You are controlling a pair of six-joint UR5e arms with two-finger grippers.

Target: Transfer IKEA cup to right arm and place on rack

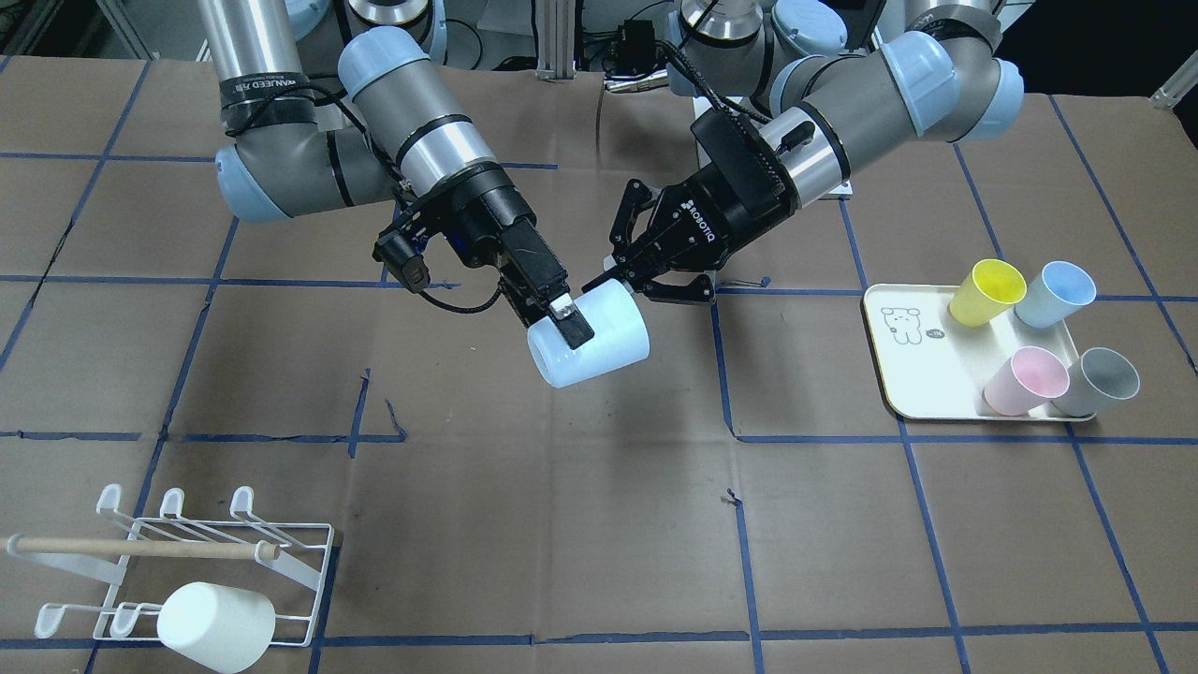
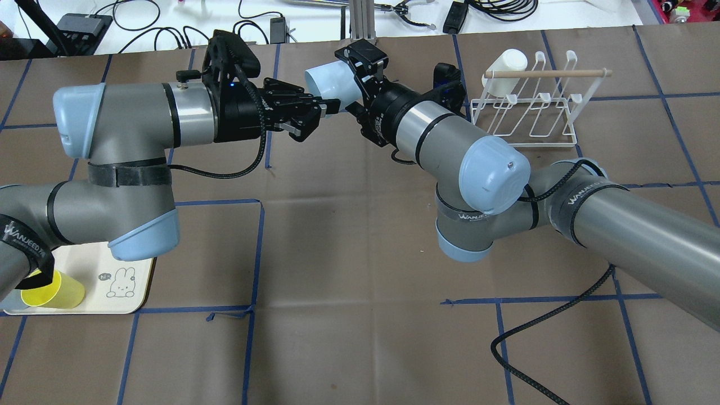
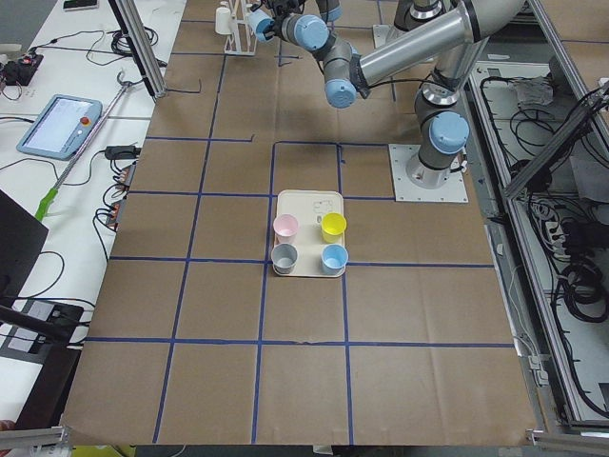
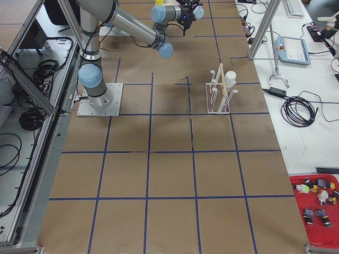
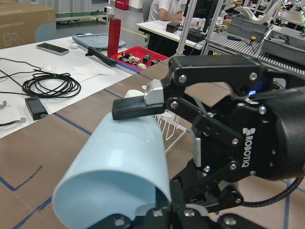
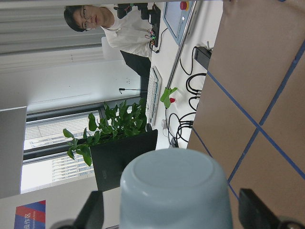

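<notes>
A pale blue cup [image 1: 590,342] hangs on its side above the table's middle, between both arms. My right gripper [image 1: 578,339], black with flat padded fingers [image 1: 571,326], is open around the cup's sides. The right wrist view shows the cup's closed base [image 6: 174,191] between its fingers. My left gripper [image 1: 613,276], a two-fingered claw, is shut on the cup's rim at its open end [image 5: 119,167]. The white wire rack [image 1: 168,549] with a wooden dowel stands at the table's edge on my right, also in the overhead view [image 2: 529,112]. A white cup [image 1: 215,625] hangs on it.
A cream tray [image 1: 913,374] with a bear drawing lies on my left. On it stand a yellow cup [image 1: 987,292], a blue cup [image 1: 1056,293], a pink cup [image 1: 1025,381] and a grey cup [image 1: 1095,382]. Brown table with blue tape lines.
</notes>
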